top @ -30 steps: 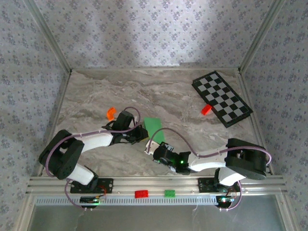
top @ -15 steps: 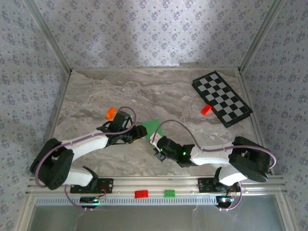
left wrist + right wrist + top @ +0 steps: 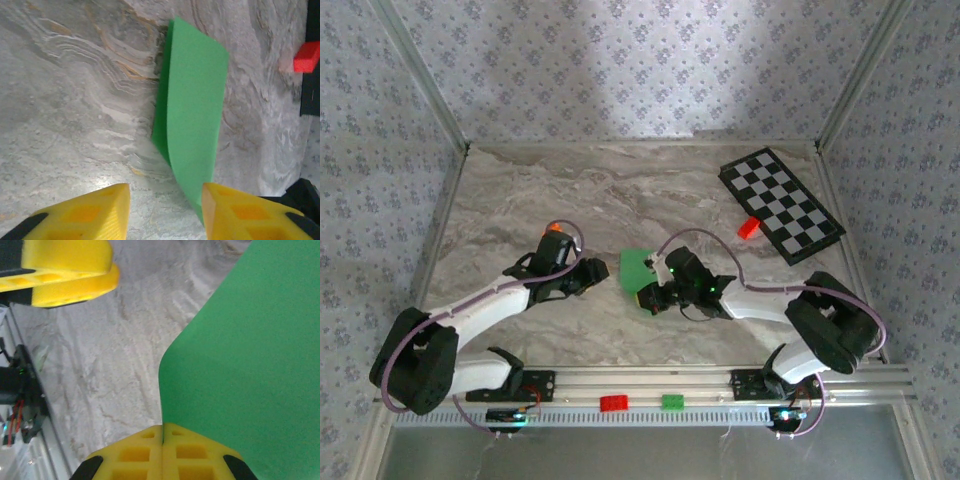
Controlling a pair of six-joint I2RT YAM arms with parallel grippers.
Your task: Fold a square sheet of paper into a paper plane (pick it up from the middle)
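Green on grey marble: pinches the square sheet of paper (image 3: 637, 266) by its near edge in the right jaws, pressed flat together with the paper caught between them. Holds that edge up off the tabletop (image 3: 520, 190), so that the sheet bows and partly doubles over itself near the middle of the tabletop. Sits well apart from the checkered board (image 3: 782, 205) at the far right and the red brick (image 3: 748, 227) just beside that board's near edge. Poises the left jaws spread, gripping nothing, low over the tabletop just left of the sheet, with an orange brick (image 3: 555, 228) close behind the left arm. Seen from the left wrist, has the sheet's nearest tip beside one yellow pad (image 3: 250, 215), too close to tell whether touching or apart.

Looks feather-light, limp and easily marked: likely to buckle under its own curl, to skate on the smooth stone, and to take a crease wherever squeezed. Probably crumples or tears if pulled between two grips. Calls, by that reckoning, for a light pinch on an edge at its middle rather than on a loose corner, which would likely flop. Appears best handled with one set of jaws pinning the sheet and the other carrying the free edge across. Shows no pointed nose or layered flaps yet, so puts the folding at an early stage.
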